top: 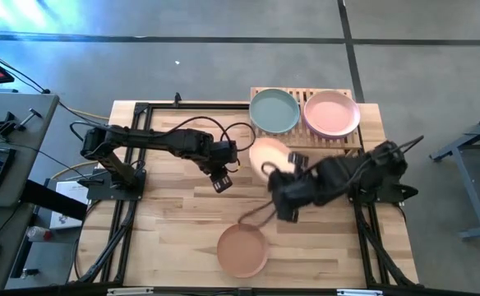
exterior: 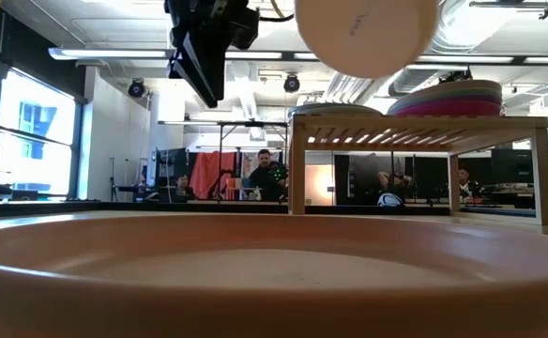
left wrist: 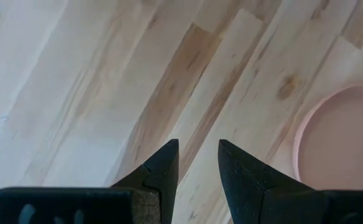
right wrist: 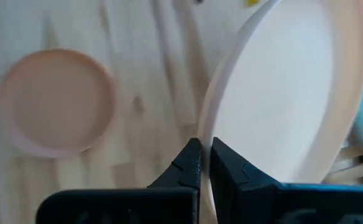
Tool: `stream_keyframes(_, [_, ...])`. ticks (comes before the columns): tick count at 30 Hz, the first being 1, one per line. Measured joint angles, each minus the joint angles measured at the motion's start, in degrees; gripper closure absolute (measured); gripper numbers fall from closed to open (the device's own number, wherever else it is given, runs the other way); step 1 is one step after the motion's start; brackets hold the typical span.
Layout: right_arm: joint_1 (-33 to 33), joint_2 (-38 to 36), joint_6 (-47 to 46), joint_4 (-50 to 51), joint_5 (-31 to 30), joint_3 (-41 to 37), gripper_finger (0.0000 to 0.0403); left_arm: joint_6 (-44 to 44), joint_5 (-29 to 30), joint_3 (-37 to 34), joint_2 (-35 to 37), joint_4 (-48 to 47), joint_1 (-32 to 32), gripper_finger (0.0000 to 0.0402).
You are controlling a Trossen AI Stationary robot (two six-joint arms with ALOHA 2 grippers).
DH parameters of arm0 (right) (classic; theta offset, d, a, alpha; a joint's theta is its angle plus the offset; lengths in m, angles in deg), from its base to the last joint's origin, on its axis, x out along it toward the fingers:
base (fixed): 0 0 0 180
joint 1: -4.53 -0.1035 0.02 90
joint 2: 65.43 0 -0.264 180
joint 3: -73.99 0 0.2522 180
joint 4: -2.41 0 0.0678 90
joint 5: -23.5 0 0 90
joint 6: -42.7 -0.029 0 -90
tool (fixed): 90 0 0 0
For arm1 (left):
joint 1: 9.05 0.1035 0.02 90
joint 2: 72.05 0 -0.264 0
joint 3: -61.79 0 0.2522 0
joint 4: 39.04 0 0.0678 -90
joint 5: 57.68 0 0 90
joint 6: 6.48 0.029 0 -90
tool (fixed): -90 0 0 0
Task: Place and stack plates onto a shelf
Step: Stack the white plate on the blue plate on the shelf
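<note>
The tabletop point(top: 174, 230) is pale, smooth plank wood; the slatted shelf point(top: 306, 140) on it is light wood; the cream plate point(right wrist: 293, 93) and terracotta plate point(top: 242, 250) look matt; gripper fingers point(left wrist: 160, 168) are matt black.

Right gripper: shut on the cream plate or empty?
Shut on it. The right gripper pinches the cream plate by its rim, lifted off the table.

The left arm reaches in from the left side, bent at the elbow, and its left gripper point(top: 221, 182) hangs above the middle of the surface with its two fingers a little apart and nothing between them. The right arm reaches in from the right side. The right gripper point(right wrist: 205, 163) is pinched tight on the rim of the cream plate point(right wrist: 293, 93) and holds it up in the air.
</note>
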Motion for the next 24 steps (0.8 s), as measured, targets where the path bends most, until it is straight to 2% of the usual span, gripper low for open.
stream_keyframes(9, [13.4,-2.8,19.5,0.0,-0.3,0.0,0.0403,-1.6,0.0,0.0,0.0,0.0,2.6,0.0298])
stream_keyframes(13, [19.0,-2.8,27.2,0.0,1.9,0.0,0.0403,-3.5,0.0,0.0,0.0,-0.1,4.1,0.0298])
stream_keyframes(24, [29.7,-2.6,43.0,-0.1,3.0,0.0,0.0403,-5.9,0.0,0.0,0.0,0.2,9.2,0.0298])
